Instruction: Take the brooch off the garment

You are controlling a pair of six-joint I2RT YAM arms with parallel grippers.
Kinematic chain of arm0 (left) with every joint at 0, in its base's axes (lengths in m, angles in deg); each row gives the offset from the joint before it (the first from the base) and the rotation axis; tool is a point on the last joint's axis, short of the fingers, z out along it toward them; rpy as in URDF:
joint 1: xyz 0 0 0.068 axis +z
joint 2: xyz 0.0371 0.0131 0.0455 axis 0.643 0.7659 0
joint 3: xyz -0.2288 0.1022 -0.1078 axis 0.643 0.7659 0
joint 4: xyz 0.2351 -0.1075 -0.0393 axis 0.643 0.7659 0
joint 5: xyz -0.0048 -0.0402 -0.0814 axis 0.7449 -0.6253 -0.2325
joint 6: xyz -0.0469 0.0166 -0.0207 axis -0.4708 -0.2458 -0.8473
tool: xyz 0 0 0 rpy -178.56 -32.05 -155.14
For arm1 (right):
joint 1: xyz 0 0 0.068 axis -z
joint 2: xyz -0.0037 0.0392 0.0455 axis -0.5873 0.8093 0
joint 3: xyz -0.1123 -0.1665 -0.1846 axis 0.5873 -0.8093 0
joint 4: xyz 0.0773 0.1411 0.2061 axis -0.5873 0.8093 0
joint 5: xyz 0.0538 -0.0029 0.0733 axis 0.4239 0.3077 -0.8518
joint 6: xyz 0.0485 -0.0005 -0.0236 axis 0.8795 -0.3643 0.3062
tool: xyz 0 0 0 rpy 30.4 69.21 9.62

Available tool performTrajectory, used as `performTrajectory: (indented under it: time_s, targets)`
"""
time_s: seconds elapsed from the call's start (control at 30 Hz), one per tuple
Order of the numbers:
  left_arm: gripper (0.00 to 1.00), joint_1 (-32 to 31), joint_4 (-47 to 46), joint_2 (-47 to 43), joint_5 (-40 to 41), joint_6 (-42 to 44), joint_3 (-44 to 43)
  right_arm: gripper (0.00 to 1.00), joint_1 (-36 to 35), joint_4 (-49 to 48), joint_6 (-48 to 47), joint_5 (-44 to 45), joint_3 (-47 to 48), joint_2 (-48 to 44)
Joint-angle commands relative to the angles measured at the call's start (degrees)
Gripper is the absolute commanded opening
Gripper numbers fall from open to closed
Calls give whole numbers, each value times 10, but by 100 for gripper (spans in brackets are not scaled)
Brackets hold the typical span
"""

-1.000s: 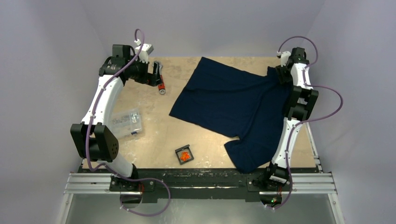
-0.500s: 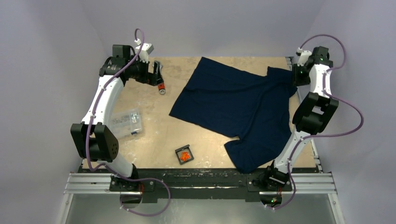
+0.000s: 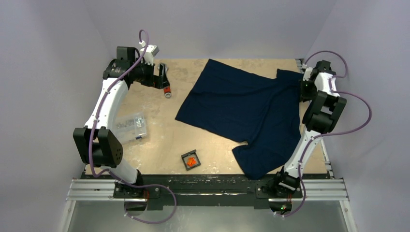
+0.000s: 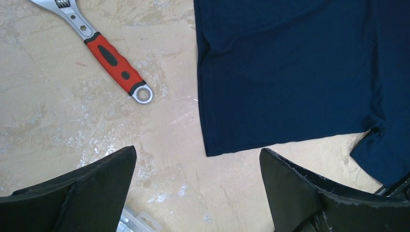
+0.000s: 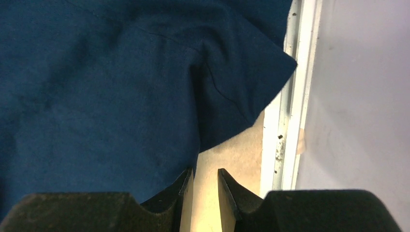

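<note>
The garment (image 3: 241, 106), a dark navy T-shirt, lies spread across the right half of the table; it also shows in the left wrist view (image 4: 290, 63) and the right wrist view (image 5: 96, 87). The brooch (image 3: 192, 162), a tiny orange ornament, lies in a small black open box in front of the garment, apart from the cloth. My left gripper (image 3: 162, 79) is wide open and empty above bare table (image 4: 197, 151), left of the shirt's hem. My right gripper (image 3: 304, 91) hangs at the shirt's far right sleeve; its jaws (image 5: 203, 174) stand a narrow gap apart with nothing between them.
A wrench with an orange-red handle (image 3: 167, 89) lies at the back left, also in the left wrist view (image 4: 113, 63). A clear plastic box (image 3: 129, 126) sits at the left. The black box (image 3: 186, 157) is near the front edge. The table's white right rail (image 5: 285, 121) is beside my right gripper.
My right arm swung from over the shirt's right sleeve out to the table's right edge, then drew back a little. The left arm and the garment have not moved.
</note>
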Motion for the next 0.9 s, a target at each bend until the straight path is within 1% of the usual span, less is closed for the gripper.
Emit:
performTrajectory:
  time_s: [0.0,0.13,0.3,0.4,0.63,0.67,0.87]
  targets:
    - [100,4,-6,-2,-10,-7,-17,29,0,0,-6,-2,18,5]
    - [100,4,-3,-1,-8,-7,-20,29,0,21,-19,-36,12,-7]
    - [100,4,-4,2,-8,-12,-19,33,0,29,-19,-61,-10,-42]
    - [100,4,-5,5,-11,-19,-19,35,0,32,-17,-76,-17,-48]
    - [100,4,-3,4,-9,-21,-13,34,-1,46,-9,-111,-11,-52]
    - [100,4,-4,3,-8,-23,-14,33,-1,37,1,-115,-13,-55]
    - [100,4,-6,2,-5,-30,-14,25,20,-29,48,-65,-13,-66]
